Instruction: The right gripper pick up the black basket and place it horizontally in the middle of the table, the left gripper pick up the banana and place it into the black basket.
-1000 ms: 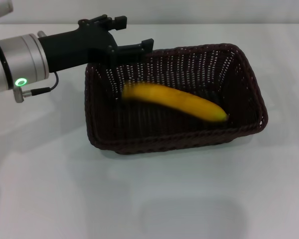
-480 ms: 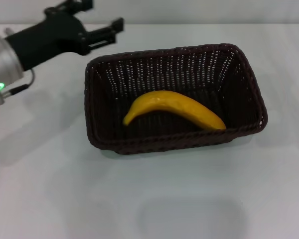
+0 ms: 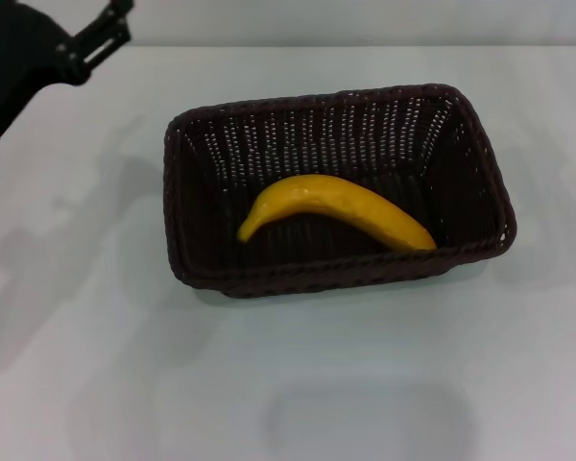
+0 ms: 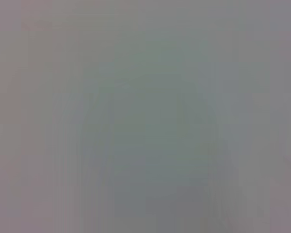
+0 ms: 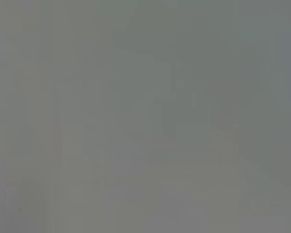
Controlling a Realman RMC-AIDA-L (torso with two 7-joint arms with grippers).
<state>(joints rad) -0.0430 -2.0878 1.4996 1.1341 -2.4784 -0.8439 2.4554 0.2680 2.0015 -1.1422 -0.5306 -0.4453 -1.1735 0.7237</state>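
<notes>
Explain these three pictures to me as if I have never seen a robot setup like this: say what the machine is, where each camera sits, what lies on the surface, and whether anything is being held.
The machine is a robot with two arms, each ending in a gripper. The clear picture comes from a camera on the robot's head, looking down at a white table. On it stands a black basket of dark woven wicker, and a yellow banana lies inside it on the basket floor. The black shape in the far left corner is the left gripper; only part of it shows, well clear of the basket and holding nothing. The right gripper is out of sight. The other two pictures come from cameras on the two wrists, and both show only a plain grey blur, so nothing can be made out in them.
</notes>
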